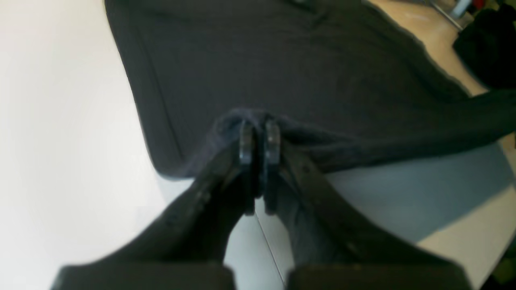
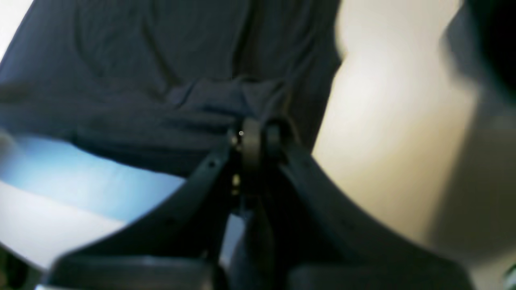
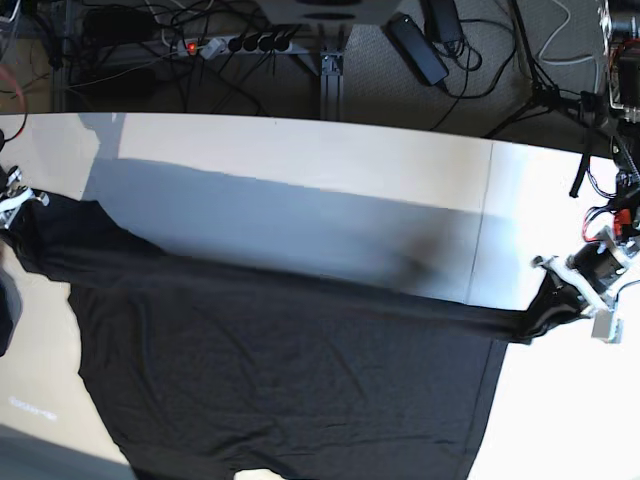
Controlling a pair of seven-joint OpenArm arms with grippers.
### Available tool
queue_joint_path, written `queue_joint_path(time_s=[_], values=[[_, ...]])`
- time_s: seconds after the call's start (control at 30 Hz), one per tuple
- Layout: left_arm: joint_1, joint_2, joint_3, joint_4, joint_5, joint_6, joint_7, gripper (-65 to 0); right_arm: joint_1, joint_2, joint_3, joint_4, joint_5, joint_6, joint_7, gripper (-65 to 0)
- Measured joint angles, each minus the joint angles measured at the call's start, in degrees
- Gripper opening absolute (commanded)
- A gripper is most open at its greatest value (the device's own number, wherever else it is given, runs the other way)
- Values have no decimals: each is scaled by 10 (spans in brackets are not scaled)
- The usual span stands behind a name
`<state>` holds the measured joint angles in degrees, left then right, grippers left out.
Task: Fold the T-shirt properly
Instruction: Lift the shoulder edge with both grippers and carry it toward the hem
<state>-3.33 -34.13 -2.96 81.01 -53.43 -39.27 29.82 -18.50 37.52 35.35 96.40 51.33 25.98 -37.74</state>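
The black T-shirt (image 3: 290,380) lies plain side up across the white table (image 3: 300,150), and its far edge is pulled into a taut line between both grippers. My left gripper (image 3: 548,300) at the right of the base view is shut on a bunched corner of the T-shirt (image 1: 282,60); the left wrist view shows its fingertips (image 1: 260,133) pinching the fabric. My right gripper (image 3: 25,205) at the left edge of the base view is shut on the opposite corner; the right wrist view shows it (image 2: 256,137) gripping folds of the T-shirt (image 2: 161,60). No print shows.
Behind the table's far edge the floor holds a power strip (image 3: 230,45), cables and a metal frame leg (image 3: 332,80). A seam (image 3: 490,220) crosses the tabletop at the right. A dark object (image 1: 487,44) sits beyond the table in the left wrist view.
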Motion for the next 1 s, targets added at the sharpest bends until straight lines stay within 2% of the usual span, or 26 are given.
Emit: queue_joint_path(time_s=[0.17,0.3,0.43,0.53,0.67,0.77,0.87,1.0], values=[[-57,15,0,-79,5,-1,-13,-650,54,37,-27,-32,-8,0,0,-650],[-128,38,10,-158,21,-1,-21,-650,113,51,-93,-79,-30,1,1,-650],[-184,59,38,-227,74,-2,-62,-650,183,48,-174,-126,-59,1,0,-650],[-218,69,58,-271,104,-2,-72,-650,245,47,-212,-166,-77,1,0,-650],[-257,79,64,-319,123,-2,-89,-650,326,50,-256,-223,-108,1,5,-650],[-278,88,64,-362,151,-2,-118,-650,372,50,-311,-262,-122,2,7,-650],[-293,96,64,-406,164,-2,-118,-650,410,47,-366,-295,-139,2,5,-650],[-312,105,63,-439,183,-2,-140,-650,460,34,-410,-328,-171,2,34,-650]])
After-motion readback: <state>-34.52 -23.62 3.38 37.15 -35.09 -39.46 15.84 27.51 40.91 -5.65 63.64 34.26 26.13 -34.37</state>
